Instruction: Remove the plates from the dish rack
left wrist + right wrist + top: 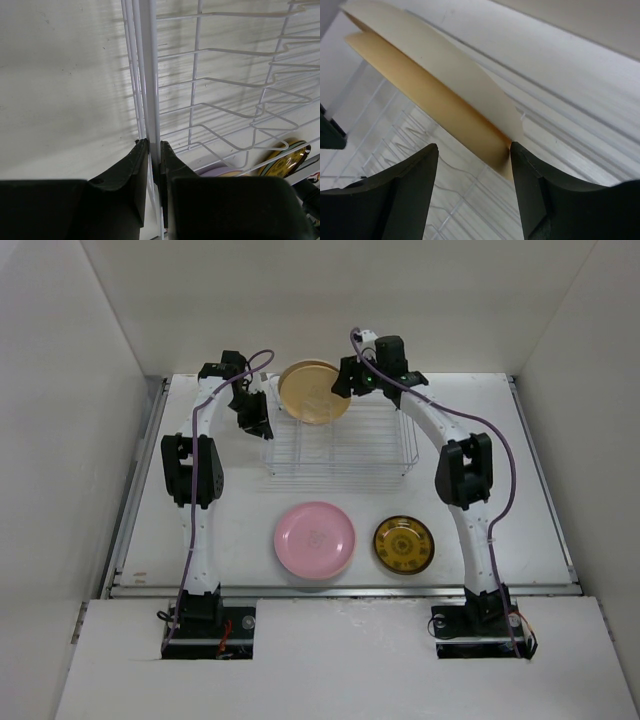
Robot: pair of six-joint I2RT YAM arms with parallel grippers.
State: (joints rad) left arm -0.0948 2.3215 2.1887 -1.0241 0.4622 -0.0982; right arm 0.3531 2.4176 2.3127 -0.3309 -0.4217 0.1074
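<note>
Straddling the rim of the cream plate (430, 75), the right end effector (474, 150) has its fingers apart and is not clamped. One finger looks to be touching the plate edge; the other is clear of it. The left end effector (154, 147) is pinched together on the left side wire of the dish rack (149, 75), likely to steady it.

Progress: two plates are out, the pink plate (315, 538) and the dark yellow-brown plate (403, 545). They lie flat on the table (500, 440) in front of the rack, side by side and not touching. Two plates show in the rack, the cream one in the far row, and another close behind it. So the task looks half done, with two plates still to grab, lift and set down.

Orientation: the cream plate stands on its edge and leans back, its face turned up and toward the arms. Its width runs left-right along the far side of the rack. The right-hand rim sits between the fingers.
</note>
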